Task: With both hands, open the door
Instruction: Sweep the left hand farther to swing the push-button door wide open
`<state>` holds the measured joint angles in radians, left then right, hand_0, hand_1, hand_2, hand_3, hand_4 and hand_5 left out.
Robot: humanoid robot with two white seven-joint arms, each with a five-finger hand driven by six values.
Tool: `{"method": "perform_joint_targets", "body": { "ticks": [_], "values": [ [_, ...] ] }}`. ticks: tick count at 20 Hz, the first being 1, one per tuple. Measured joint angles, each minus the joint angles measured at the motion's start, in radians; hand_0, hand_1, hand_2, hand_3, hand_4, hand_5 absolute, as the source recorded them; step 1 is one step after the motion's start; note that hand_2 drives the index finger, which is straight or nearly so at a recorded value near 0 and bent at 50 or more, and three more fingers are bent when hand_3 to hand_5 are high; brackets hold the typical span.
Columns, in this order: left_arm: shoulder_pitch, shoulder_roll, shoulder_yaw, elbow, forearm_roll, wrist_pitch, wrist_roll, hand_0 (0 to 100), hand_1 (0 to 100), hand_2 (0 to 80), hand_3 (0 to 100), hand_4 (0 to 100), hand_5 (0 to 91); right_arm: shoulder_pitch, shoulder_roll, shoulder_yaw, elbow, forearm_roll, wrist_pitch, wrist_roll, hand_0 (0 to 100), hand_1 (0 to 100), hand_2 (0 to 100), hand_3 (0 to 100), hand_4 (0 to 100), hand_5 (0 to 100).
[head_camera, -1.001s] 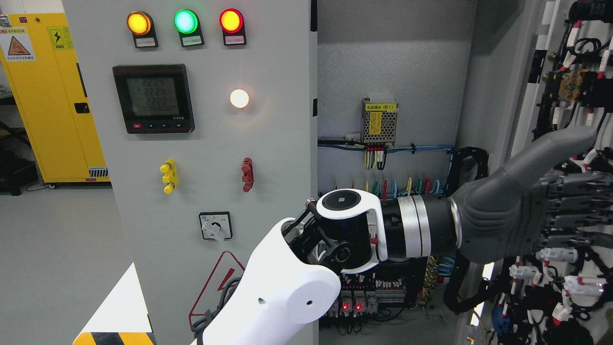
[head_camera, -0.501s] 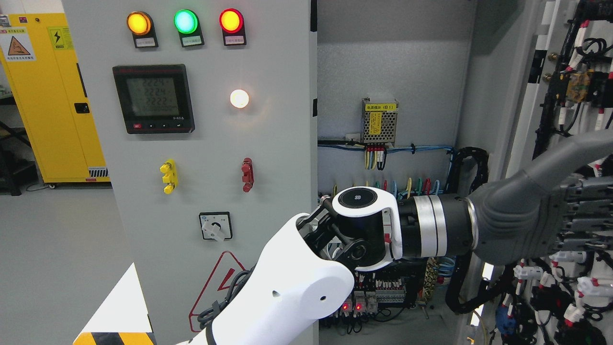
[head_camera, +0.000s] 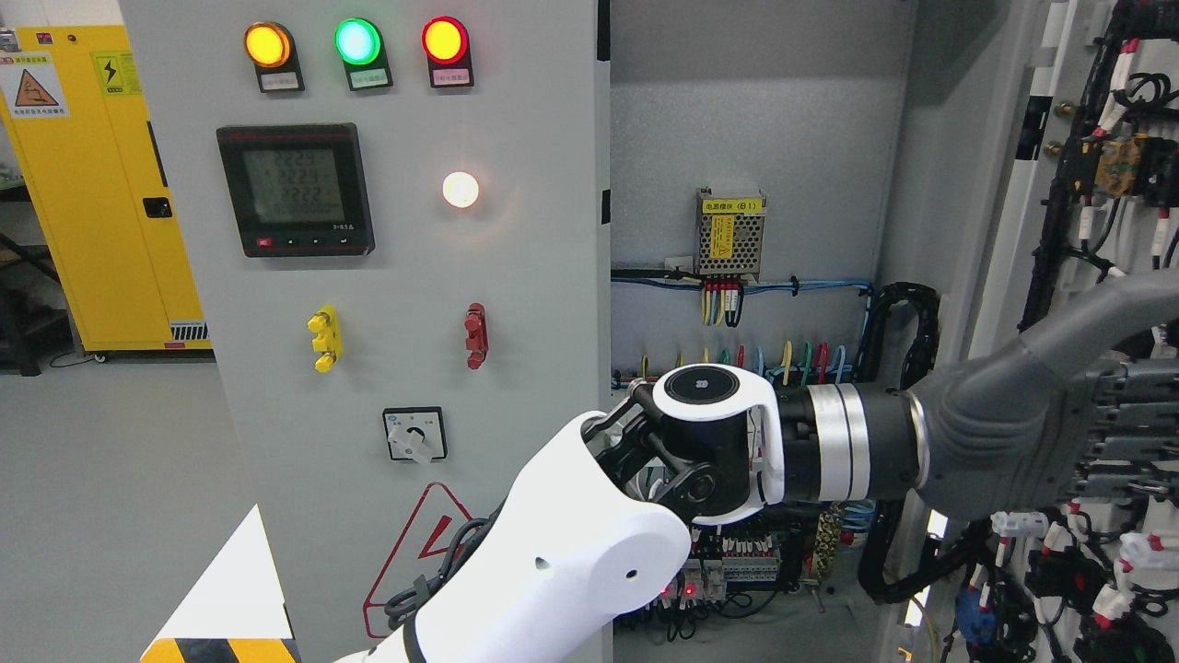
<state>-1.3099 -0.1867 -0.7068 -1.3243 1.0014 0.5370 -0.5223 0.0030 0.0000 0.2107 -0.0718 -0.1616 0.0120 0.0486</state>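
Cabinet (head_camera: 755, 138), open, 12 o'clock: holds a power supply (head_camera: 729, 234) above coloured wiring (head_camera: 737, 361).

Right door (head_camera: 1087, 230), 3 o'clock, swung out, its inner face carrying wire harnesses.

Left hand (head_camera: 1041, 433), 4 o'clock, arm entering from lower left: our fingers (head_camera: 1128, 433) extended flat against the door's inner face, grasping nothing. We judge a steady outward push best, palm kept clear of the harness plugs.

Right hand: out of view.

Yellow cabinet (head_camera: 110, 184) at left, grey floor (head_camera: 110, 479), possibly dark shelving (head_camera: 23, 313)
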Motion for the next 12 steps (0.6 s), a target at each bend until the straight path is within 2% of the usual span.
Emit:
{"method": "perform_joint_targets", "body": {
  "ticks": [6,12],
  "values": [
    [0.02,0.012,0.064,-0.032,-0.003,0.077,0.006,0,7,5.1,9,5,0.0,0.021,-0.001,0.0,0.0,0.0,0.002,0.0,21,6,0,0,0,0],
    [0.124,0.086,0.111,-0.112,-0.006,0.098,0.009,0,7,5.8,13,7,0.0,0.03,-0.019,0.001,-0.003,0.0,0.002,0.0,21,6,0,0,0,0]
  ]
}}
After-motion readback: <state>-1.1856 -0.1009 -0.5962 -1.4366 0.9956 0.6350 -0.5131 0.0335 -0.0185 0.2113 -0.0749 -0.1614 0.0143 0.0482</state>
